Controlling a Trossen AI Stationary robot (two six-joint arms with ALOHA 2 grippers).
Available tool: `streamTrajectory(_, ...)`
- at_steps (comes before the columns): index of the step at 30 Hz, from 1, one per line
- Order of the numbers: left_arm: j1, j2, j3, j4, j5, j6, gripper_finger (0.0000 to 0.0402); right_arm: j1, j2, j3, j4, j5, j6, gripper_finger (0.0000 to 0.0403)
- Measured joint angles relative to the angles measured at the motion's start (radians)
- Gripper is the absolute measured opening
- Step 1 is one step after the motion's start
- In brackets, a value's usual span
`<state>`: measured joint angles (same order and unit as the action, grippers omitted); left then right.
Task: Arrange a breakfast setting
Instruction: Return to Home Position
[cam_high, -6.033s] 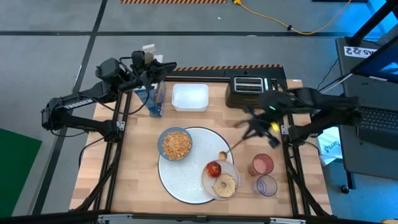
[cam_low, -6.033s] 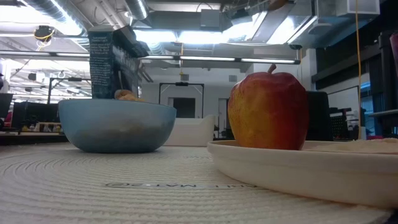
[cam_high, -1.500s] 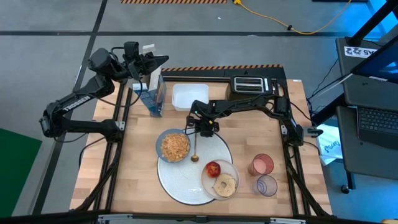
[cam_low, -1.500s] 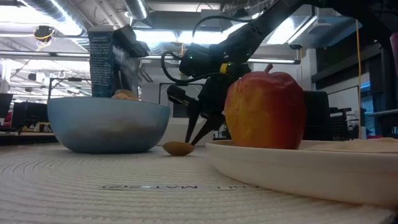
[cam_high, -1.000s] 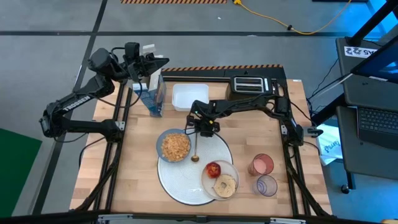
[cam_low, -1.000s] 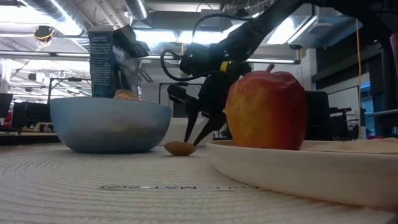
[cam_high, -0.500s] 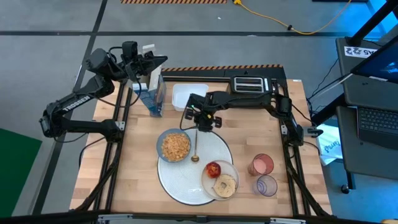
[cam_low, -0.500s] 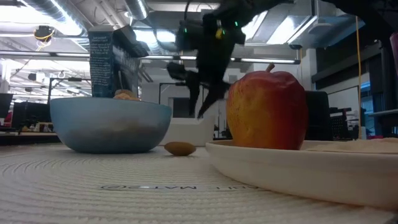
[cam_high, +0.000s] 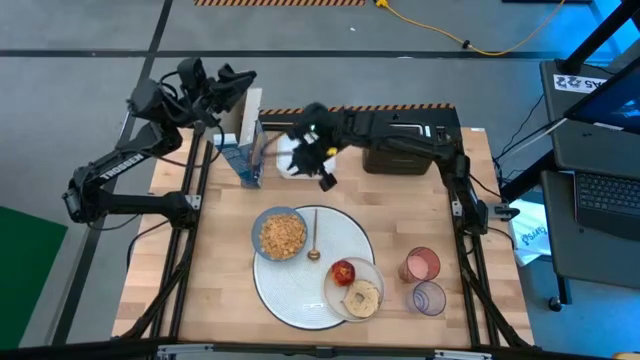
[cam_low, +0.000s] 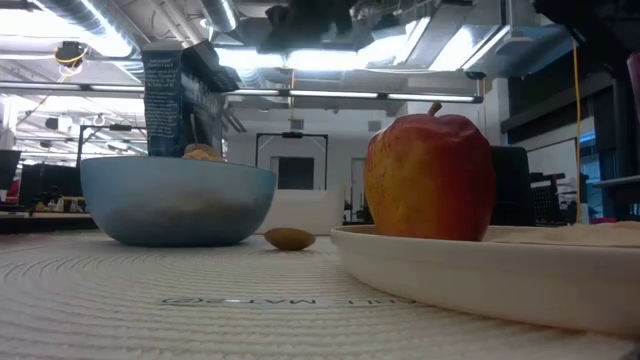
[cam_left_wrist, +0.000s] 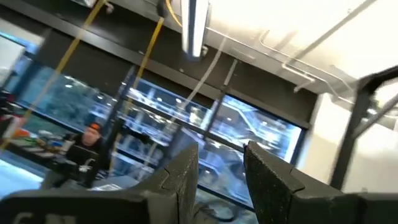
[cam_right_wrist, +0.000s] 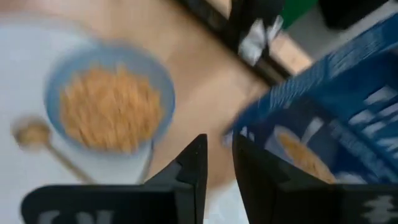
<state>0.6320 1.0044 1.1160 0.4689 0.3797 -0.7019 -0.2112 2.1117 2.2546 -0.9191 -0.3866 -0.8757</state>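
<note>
The round white mat (cam_high: 290, 290) carries the blue bowl (cam_high: 282, 232) of tan cereal, the thin spoon (cam_high: 313, 235) lying beside the bowl, and the cream plate (cam_high: 372, 275) with the red apple (cam_high: 344, 270) and the bagel (cam_high: 361, 297). The pink tumbler (cam_high: 421, 265) and the purple tumbler (cam_high: 429, 298) stand right of the mat. My right gripper (cam_high: 318, 170) hangs open and empty above the white tub, clear of the spoon. My left gripper (cam_high: 232, 85) is open and empty at the far left, by the top of the blue cereal box (cam_high: 245, 150).
The white square tub (cam_high: 288, 165) lies partly under my right arm, and the black toaster (cam_high: 410, 155) stands to its right at the far edge. The cereal box stands upright at the far left. In the low view the bowl (cam_low: 175, 200) and the apple (cam_low: 430, 180) stand close in front.
My right gripper has risen from the spoon's handle end and gone toward the table's far edge and left, over the white tub. The spoon now lies on the mat beside the bowl. My left gripper has drawn slightly toward the far left.
</note>
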Motion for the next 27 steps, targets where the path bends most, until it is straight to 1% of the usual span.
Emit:
streamTrajectory(3,0.012,0.001,0.000,-0.003,-0.030,0.004,0.0119,-0.015,0.000,0.061,0.054,-0.110,0.115,0.0078)
streamTrajectory(5,0.024,0.002,0.000,-0.002,-0.030,0.004,0.0119,-0.021,0.000,0.095,0.126,-0.130,0.194,0.0077)
streamTrajectory(7,0.031,0.003,0.000,-0.003,-0.031,-0.001,0.0119,-0.025,-0.013,0.096,0.211,-0.151,0.262,0.0069)
streamTrajectory(10,0.030,0.004,0.000,-0.004,-0.031,-0.001,0.0119,-0.025,-0.057,0.073,0.346,-0.187,0.349,0.0040)
streamTrajectory(12,0.024,0.003,0.000,-0.003,-0.031,-0.001,0.0115,-0.025,-0.094,0.074,0.366,-0.211,0.373,0.0014)
streamTrajectory(13,0.021,0.003,0.000,-0.003,-0.031,0.002,0.0110,-0.025,-0.114,0.075,0.368,-0.217,0.378,0.0008)
streamTrajectory(16,0.009,0.003,0.000,-0.012,-0.031,0.006,0.0083,-0.014,-0.162,0.075,0.359,-0.195,0.402,0.0011)
streamTrajectory(19,-0.012,0.003,0.000,-0.038,-0.038,0.021,0.0039,-0.011,-0.212,0.073,0.329,-0.150,0.401,0.0005)
streamTrajectory(21,-0.035,0.003,0.000,-0.047,-0.062,0.058,0.0012,-0.011,-0.248,0.073,0.303,-0.140,0.410,0.0005)
streamTrajectory(25,-0.090,-0.033,0.000,-0.087,-0.118,0.132,0.0002,-0.011,-0.308,0.074,0.197,-0.067,0.397,0.0004)
streamTrajectory(27,-0.110,-0.074,0.000,-0.189,-0.157,0.188,0.0001,-0.011,-0.332,0.074,0.145,-0.048,0.371,0.0004)
